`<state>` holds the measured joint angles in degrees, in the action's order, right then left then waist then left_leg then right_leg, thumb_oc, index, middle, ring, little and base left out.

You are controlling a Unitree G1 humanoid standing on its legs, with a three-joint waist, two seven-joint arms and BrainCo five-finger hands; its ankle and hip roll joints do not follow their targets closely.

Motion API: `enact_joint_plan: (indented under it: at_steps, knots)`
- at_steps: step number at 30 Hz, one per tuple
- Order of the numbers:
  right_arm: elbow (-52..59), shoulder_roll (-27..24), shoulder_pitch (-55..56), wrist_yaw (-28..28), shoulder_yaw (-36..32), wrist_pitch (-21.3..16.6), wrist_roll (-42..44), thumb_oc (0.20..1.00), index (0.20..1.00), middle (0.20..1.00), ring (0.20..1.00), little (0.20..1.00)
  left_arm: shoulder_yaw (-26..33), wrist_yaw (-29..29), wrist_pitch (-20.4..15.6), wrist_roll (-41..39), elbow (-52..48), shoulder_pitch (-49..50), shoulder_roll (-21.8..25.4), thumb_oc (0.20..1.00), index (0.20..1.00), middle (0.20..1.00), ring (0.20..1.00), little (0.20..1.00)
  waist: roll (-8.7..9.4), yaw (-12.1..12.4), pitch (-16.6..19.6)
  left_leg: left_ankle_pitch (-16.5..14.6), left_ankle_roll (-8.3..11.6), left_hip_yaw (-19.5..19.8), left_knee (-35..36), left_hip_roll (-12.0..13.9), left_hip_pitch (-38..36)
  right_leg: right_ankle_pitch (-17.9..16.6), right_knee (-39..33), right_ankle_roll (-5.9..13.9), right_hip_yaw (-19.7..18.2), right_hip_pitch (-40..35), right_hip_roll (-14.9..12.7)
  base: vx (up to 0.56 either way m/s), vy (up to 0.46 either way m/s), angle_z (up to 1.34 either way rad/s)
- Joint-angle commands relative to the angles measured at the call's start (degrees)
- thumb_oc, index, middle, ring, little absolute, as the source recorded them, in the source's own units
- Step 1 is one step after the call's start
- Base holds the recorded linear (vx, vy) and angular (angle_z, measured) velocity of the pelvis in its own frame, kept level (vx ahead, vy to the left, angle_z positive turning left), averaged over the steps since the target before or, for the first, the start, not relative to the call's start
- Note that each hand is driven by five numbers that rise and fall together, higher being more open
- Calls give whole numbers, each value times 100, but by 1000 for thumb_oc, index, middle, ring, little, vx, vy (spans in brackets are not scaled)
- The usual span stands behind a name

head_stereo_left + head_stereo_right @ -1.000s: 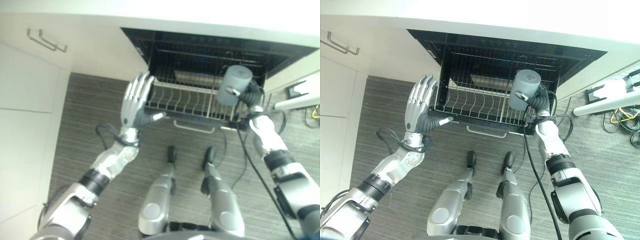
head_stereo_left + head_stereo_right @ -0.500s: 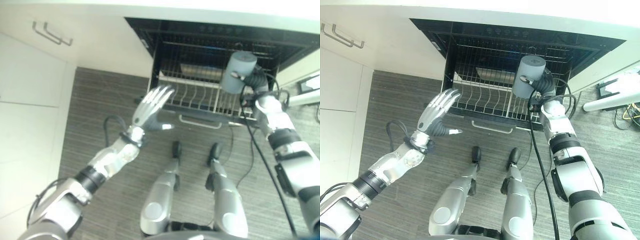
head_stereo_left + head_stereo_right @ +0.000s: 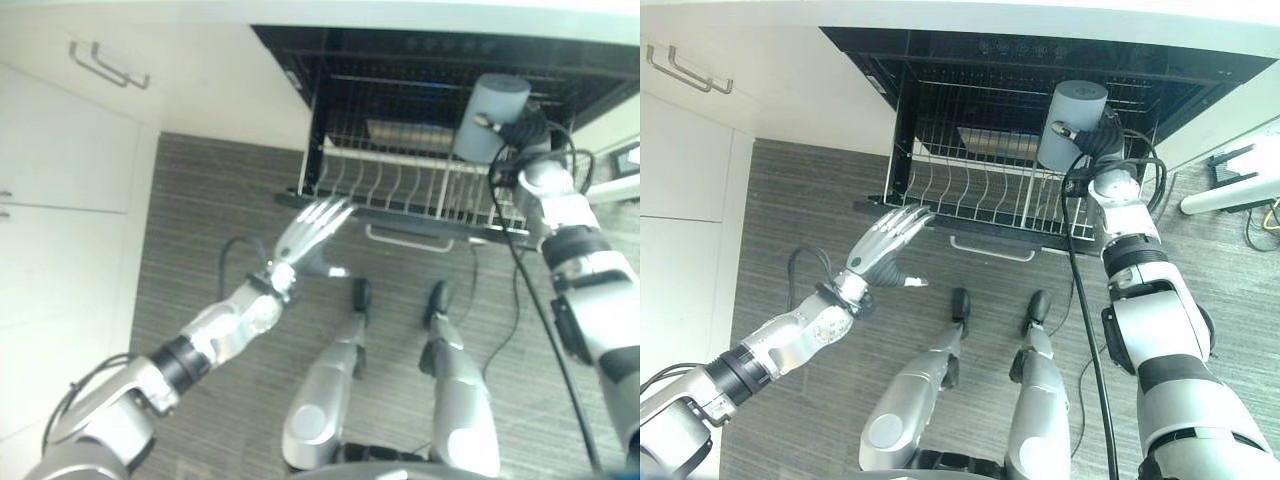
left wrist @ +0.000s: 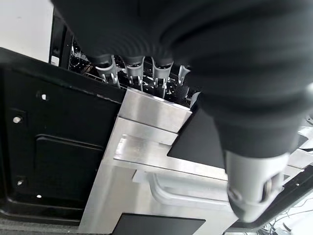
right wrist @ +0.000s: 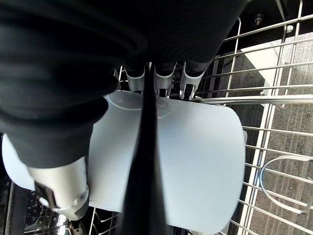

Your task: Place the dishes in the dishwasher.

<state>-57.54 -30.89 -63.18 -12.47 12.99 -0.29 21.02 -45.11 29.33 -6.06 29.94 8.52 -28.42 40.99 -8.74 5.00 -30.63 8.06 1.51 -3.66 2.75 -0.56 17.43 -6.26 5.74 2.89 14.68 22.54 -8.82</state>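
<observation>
Over the wire rack (image 3: 980, 190) of the open dishwasher (image 3: 940, 60), the right hand (image 3: 1102, 145) gripped a smooth grey cylindrical cup (image 3: 1071, 125), its long axis tilted with the flat end toward the cavity. The left hand (image 3: 885, 250) hovered open-fingered near the rack's front.

White cabinet doors (image 3: 680, 150) with metal handles (image 3: 690, 68) stand beside a striped grey floor (image 3: 800, 220); a white bar (image 3: 1230, 195) lies there.
</observation>
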Motion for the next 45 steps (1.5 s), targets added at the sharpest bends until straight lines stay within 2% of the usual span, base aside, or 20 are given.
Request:
enact_joint_plan:
  at_steps: [1, 8, 9, 10, 14, 17, 19, 22, 24, 25, 26, 28, 31, 34, 39, 45]
  knots:
    - [-347, -651, -349, -507, 200, 59, -206, 200, 200, 200, 200, 200, -147, 135, -17, 4, -380, 271, -76, 1000, 1000, 1000, 1000, 1000, -401, 57, 84, -392, 78, -205, -386, 183, 464, 619, 693, 545, -375, 218, -540, 0, 32, 1]
    - [-432, -663, -451, -679, 192, 88, -174, 200, 200, 200, 200, 200, -243, 376, -57, 120, -367, 429, -71, 1000, 1000, 1000, 1000, 1000, -452, 69, 84, -390, 87, -269, -396, 181, 501, 611, 719, 558, -364, 284, -585, 2, 10, 0]
    - [-461, -648, -488, -737, 197, 128, -134, 752, 752, 752, 752, 752, -252, 412, -58, 116, -357, 449, -67, 1000, 1000, 1000, 1000, 1000, -456, 76, 84, -383, 86, -285, -398, 186, 509, 596, 721, 561, -361, 300, -595, 0, 0, 0]
    - [-507, -660, -531, -818, 203, 132, -130, 1000, 1000, 1000, 1000, 1000, -268, 463, -87, 123, -331, 474, -50, 1000, 1000, 1000, 1000, 1000, -460, 82, 84, -381, 86, -292, -406, 189, 527, 592, 736, 563, -358, 326, -597, 0, 0, 0]
    - [-580, -649, -545, -1201, 216, 314, -378, 1000, 1000, 1000, 1000, 1000, -320, 558, -135, 166, -264, 525, -80, 1000, 1000, 1000, 1000, 1000, -473, 85, 84, -383, 87, -298, -424, 194, 576, 597, 779, 557, -376, 392, -594, 0, 0, 0]
    - [-601, -648, -483, -1688, 220, 365, -557, 1000, 1000, 1000, 1000, 1000, -341, 669, -208, 257, -208, 618, -112, 1000, 1000, 1000, 1000, 1000, -478, 86, 84, -380, 79, -312, -430, 188, 599, 589, 783, 555, -382, 416, -596, 0, 0, 0]
    - [-620, -645, -460, -2069, 221, 299, -744, 1000, 1000, 1000, 1000, 1000, -374, 754, -225, 294, -172, 658, -145, 1000, 1000, 1000, 1000, 1000, -488, 79, 84, -383, 70, -328, -447, 184, 603, 578, 791, 555, -396, 427, -605, 0, 0, 0]
    - [-563, -615, -474, -2357, 241, 164, -990, 1000, 1000, 1000, 1000, 1000, -422, 845, -268, 355, -117, 710, -168, 1000, 1000, 1000, 1000, 1000, -508, 81, 84, -380, 67, -337, -442, 174, 596, 573, 787, 557, -401, 426, -607, 0, 0, 0]
    - [-527, -555, -395, -2472, 224, -135, -754, 1000, 1000, 1000, 1000, 1000, -453, 889, -305, 409, -47, 775, -200, 1000, 1000, 1000, 1000, 1000, -504, 69, 84, -425, 65, -336, -440, 162, 522, 629, 814, 569, -405, 369, -623, 0, 0, 0]
    - [-454, -441, -320, -2538, 112, -577, -41, 1000, 1000, 1000, 1000, 1000, -469, 964, -329, 468, 14, 845, -250, 1000, 1000, 1000, 1000, 1000, -506, 55, 84, -430, 64, -345, -440, 163, 491, 637, 816, 563, -416, 351, -626, 0, 0, 0]
    - [-447, -434, -326, -2538, 101, -606, -18, 1000, 1000, 1000, 1000, 1000, -460, 970, -331, 473, 19, 838, -252, 1000, 1000, 1000, 1000, 1000, -509, 57, 84, -398, 60, -348, -443, 170, 528, 595, 801, 552, -415, 381, -617, -19, 15, -4]
    - [-282, -248, -164, -2520, -104, -1159, 260, 1000, 1000, 1000, 1000, 1000, -459, 1006, -364, 536, 122, 913, -348, 1000, 1000, 1000, 1000, 1000, -504, 24, 84, -437, 71, -367, -414, 171, 431, 654, 804, 557, -433, 311, -618, -7, 20, -8]
    - [156, 4, 98, -2422, -306, -1637, 212, 1000, 1000, 1000, 1000, 1000, -397, 1020, -391, 663, 210, 1005, -464, 1000, 1000, 1000, 1000, 1000, -491, -31, 84, -415, 65, -403, -379, 207, 382, 628, 770, 544, -454, 288, -597, -26, 25, -11]
    - [609, 173, 394, -2416, -435, -1802, 415, 1000, 1000, 1000, 1000, 1000, -347, 1060, -389, 730, 302, 1118, -527, 1000, 1000, 1000, 1000, 1000, -451, -103, 84, -441, 54, -446, -340, 227, 233, 646, 747, 542, -469, 179, -592, -23, 10, -6]
    - [1465, 342, 1171, -2236, -678, -1941, 734, 1000, 1000, 1000, 1000, 1000, -182, 995, -386, 806, 507, 1354, -533, 1000, 1000, 1000, 1000, 1000, -267, -277, 84, -503, 46, -536, -242, 297, -172, 659, 630, 567, -467, -188, -551, -27, -32, 0]
    - [2098, 516, 1880, -2346, -694, -2041, 541, 1000, 1000, 1000, 1000, 1000, -72, 976, -367, 826, 938, 1571, -570, 1000, 1000, 1000, 1000, 1000, -27, -487, 84, -619, 52, -650, -168, 387, -840, 694, 444, 587, -480, -834, -494, -38, -47, -12]
